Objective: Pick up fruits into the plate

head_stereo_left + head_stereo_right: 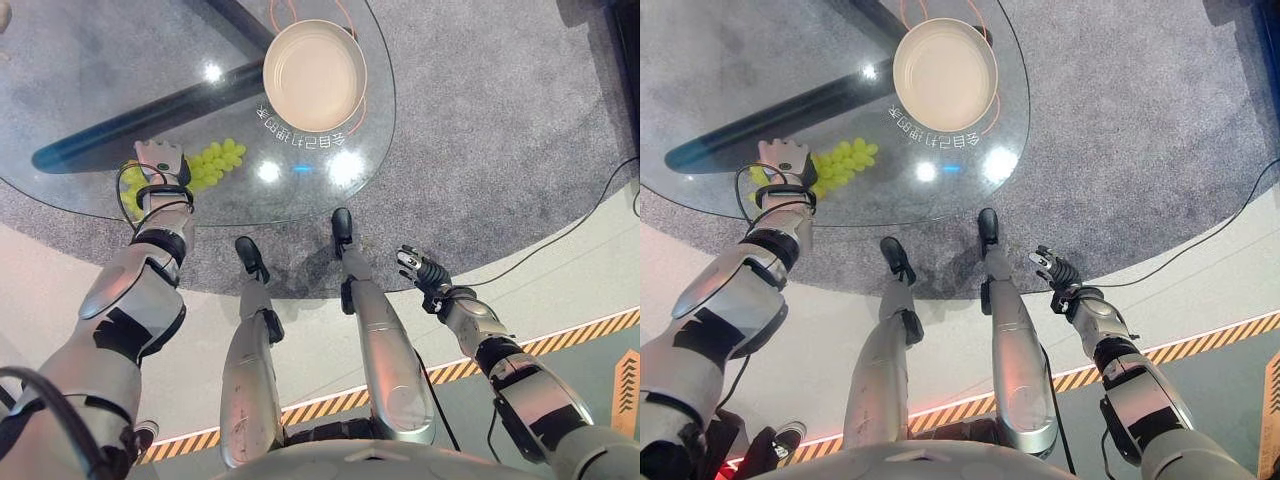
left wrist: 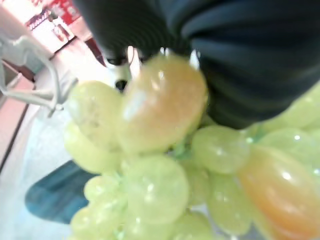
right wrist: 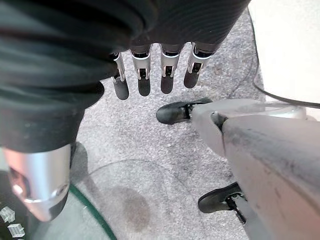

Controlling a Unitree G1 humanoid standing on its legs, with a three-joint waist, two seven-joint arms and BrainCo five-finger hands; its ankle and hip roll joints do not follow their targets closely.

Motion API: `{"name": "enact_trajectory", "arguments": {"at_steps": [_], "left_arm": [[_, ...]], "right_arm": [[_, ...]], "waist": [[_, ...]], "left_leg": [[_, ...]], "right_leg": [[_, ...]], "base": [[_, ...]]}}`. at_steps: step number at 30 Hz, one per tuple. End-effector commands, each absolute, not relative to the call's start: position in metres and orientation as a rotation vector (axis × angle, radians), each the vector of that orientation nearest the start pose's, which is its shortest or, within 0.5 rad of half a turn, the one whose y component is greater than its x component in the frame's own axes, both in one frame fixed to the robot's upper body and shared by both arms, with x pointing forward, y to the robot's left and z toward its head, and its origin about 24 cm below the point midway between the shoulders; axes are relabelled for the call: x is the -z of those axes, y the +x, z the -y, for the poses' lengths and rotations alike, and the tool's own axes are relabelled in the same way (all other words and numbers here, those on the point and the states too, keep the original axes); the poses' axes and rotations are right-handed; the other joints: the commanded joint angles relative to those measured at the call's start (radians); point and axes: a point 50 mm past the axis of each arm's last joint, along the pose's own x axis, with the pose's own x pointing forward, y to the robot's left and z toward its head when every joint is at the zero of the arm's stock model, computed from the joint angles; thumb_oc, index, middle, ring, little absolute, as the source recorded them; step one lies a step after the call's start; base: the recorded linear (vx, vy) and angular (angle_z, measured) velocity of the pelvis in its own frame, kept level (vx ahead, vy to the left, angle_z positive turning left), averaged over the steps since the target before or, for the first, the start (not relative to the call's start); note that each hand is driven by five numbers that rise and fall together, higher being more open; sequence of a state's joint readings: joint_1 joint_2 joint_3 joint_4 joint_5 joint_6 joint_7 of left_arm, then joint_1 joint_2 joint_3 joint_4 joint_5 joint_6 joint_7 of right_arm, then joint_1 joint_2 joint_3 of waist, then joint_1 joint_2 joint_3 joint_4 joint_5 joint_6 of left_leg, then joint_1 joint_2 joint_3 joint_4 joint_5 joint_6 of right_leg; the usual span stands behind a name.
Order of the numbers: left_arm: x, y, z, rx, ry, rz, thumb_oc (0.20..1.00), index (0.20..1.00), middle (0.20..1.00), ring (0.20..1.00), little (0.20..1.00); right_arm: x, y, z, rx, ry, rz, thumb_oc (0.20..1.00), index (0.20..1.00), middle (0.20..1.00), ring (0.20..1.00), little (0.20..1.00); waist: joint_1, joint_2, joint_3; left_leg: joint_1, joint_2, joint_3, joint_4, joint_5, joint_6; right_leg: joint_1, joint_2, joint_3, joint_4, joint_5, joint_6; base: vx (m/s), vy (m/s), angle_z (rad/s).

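Observation:
A bunch of green grapes (image 1: 218, 160) is held up near the front left edge of the round glass table (image 1: 100, 70). My left hand (image 1: 158, 158) grips the bunch's left end, back of the hand up. In the left wrist view the grapes (image 2: 150, 190) press right up against the hand's dark cover. An empty cream plate (image 1: 313, 75) stands at the table's far right, well apart from the grapes. My right hand (image 1: 418, 266) hangs low off the table over the grey carpet, its fingers (image 3: 144, 75) relaxed and holding nothing.
A dark bar (image 1: 150, 115) of the table's base shows through the glass. The table's front edge curves just before my left wrist. Grey carpet (image 1: 500, 120) surrounds the table, and a yellow-and-black striped line (image 1: 590, 328) crosses the floor nearer me.

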State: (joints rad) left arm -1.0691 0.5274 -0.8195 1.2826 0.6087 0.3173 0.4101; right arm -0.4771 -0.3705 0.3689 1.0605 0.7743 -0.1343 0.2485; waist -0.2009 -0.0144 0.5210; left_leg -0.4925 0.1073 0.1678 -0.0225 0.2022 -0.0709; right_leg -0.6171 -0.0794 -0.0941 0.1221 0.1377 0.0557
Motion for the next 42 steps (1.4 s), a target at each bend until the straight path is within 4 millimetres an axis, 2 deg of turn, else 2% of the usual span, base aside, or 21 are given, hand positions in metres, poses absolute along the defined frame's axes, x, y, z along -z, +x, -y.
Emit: {"name": "enact_trajectory", "arguments": {"at_steps": [1,10,18,28,32,38,42], "left_arm": [[-0.164,0.395,-0.28,-0.515,1.633,-0.136,0.2,0.2,0.2,0.2,0.2],[-0.178,0.397,-0.269,-0.435,1.261,-0.007,0.2,0.2,0.2,0.2,0.2],[-0.182,0.39,-0.252,-0.279,1.098,0.096,0.2,0.2,0.2,0.2,0.2],[-0.161,0.365,-0.238,-0.077,0.937,0.125,0.2,0.2,0.2,0.2,0.2],[-0.151,0.354,-0.231,0.0,0.874,0.115,0.2,0.2,0.2,0.2,0.2],[-0.14,0.342,-0.224,0.099,0.787,0.083,0.2,0.2,0.2,0.2,0.2],[-0.128,0.33,-0.213,0.22,0.711,0.047,0.2,0.2,0.2,0.2,0.2]], "right_arm": [[0.034,0.298,0.207,-0.145,0.203,-0.406,1.0,1.0,1.0,1.0,1.0],[0.013,0.302,0.212,-0.189,0.16,-0.315,1.0,1.0,1.0,1.0,1.0],[-0.003,0.301,0.215,-0.241,0.11,-0.261,1.0,1.0,1.0,1.0,1.0],[-0.036,0.299,0.202,-0.322,0.135,-0.101,1.0,1.0,1.0,1.0,1.0],[-0.052,0.3,0.191,-0.367,0.108,-0.035,1.0,1.0,1.0,1.0,1.0],[-0.058,0.297,0.179,-0.443,0.077,-0.019,1.0,1.0,1.0,1.0,1.0],[-0.054,0.294,0.168,-0.505,0.057,-0.053,1.0,1.0,1.0,1.0,1.0]], "waist": [[0.025,-0.034,-0.001],[0.05,-0.01,-0.001],[0.08,0.011,-0.03],[0.1,0.024,-0.129],[0.108,0.025,-0.172],[0.118,0.022,-0.226],[0.14,0.022,-0.29]], "left_leg": [[0.016,-0.038,-0.027,0.056,-0.037,-0.023],[0.118,-0.055,-0.045,0.027,-0.049,-0.012],[0.218,-0.069,-0.052,-0.012,-0.062,-0.005],[0.336,-0.068,-0.041,-0.049,-0.083,-0.009],[0.379,-0.064,-0.034,-0.056,-0.092,-0.01],[0.427,-0.061,-0.025,-0.057,-0.103,-0.007],[0.481,-0.061,-0.017,-0.055,-0.118,0.0]], "right_leg": [[0.064,0.058,0.028,0.001,0.003,0.02],[0.168,0.051,0.013,-0.011,-0.019,0.021],[0.267,0.034,-0.02,-0.029,-0.035,0.032],[0.4,0.01,-0.052,-0.087,-0.042,0.043],[0.453,0.003,-0.056,-0.117,-0.04,0.047],[0.509,-0.005,-0.06,-0.144,-0.035,0.053],[0.579,-0.009,-0.075,-0.166,-0.042,0.049]], "base": [[0.01,-0.017,0.04],[0.01,-0.006,0.04],[0.05,-0.01,0.1],[0.09,0.005,0.09],[0.09,0.014,-0.01],[0.12,0.004,-0.05],[0.19,-0.005,-0.1]]}}
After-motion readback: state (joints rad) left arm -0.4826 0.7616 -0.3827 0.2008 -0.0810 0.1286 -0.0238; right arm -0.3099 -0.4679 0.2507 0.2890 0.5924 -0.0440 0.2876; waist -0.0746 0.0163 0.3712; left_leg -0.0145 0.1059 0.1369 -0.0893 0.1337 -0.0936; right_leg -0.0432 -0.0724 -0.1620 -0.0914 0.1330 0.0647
